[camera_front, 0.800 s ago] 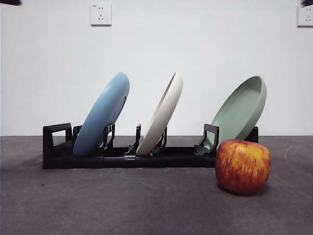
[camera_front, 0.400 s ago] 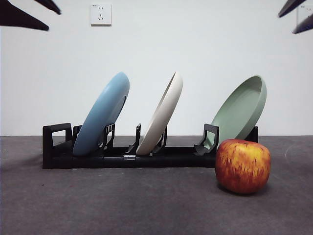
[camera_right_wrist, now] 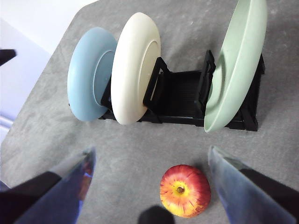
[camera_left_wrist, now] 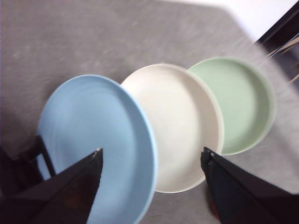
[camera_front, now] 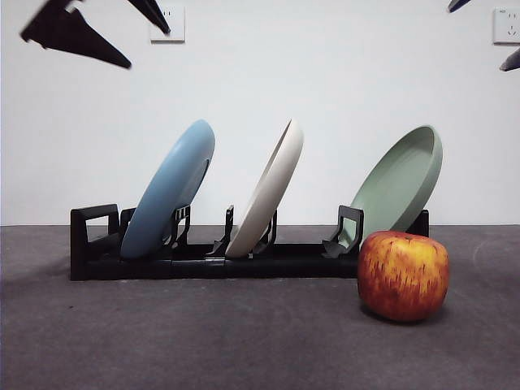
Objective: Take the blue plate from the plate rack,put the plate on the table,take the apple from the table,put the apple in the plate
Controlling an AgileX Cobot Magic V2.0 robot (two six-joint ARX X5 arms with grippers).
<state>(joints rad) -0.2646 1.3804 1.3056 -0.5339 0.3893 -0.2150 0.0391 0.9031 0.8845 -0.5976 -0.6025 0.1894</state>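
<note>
Left hand [camera_front: 106, 28] hangs high at eleven o'clock, jaws spread and empty — I'd guide it to the blue plate [camera_front: 169, 189], leaning in the plate rack [camera_front: 89, 244]. Stiff, smooth, likely slippery: pinch the top rim. Apple [camera_front: 403, 275] sits on the counter [camera_front: 203, 333]. Right hand [camera_right_wrist: 149, 182] — also spread — waits above.

The table [camera_front: 203, 341] is seen as a flat, dark grey, matte surface. Two things are borne directly on it — the plate rack [camera_front: 244, 262] and the apple [camera_front: 403, 275]. The long black rack is set across the table towards the back wall. The apple is placed in front of the rack's green-plate end — near it, with its dimpled top upward.
</note>
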